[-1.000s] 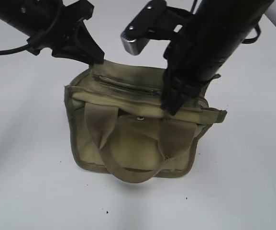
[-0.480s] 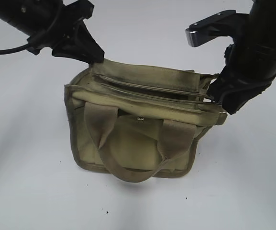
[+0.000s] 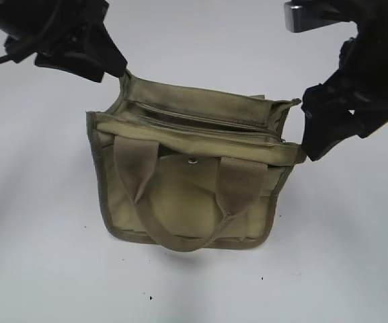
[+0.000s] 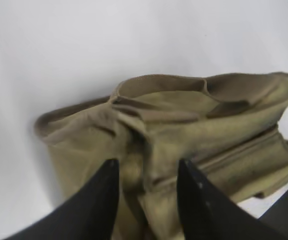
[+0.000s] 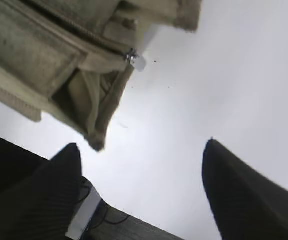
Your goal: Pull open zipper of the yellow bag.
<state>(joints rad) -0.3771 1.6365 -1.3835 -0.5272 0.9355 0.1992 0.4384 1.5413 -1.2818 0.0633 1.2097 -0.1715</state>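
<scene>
The yellow bag stands upright mid-table with its handles hanging down the front. Its zipper runs along the top, and the two sides of the top stand apart. The silver pull tab rests at the bag's right end. My right gripper hangs just off that end, open, with only white table between its fingers. At the bag's back left corner is my left gripper. Its jaws stand apart over a fold of bag cloth without pinching it.
A white table with a few dark specks surrounds the bag. A silver snap button sits on the front flap. The right arm's metal bracket is at the top right. Below the right gripper lie the table's edge and a cable.
My right gripper drew the pull from the bag's middle to its right end, then let go, opened wide and backed off to the right. The left jaws widened at the back corner.
</scene>
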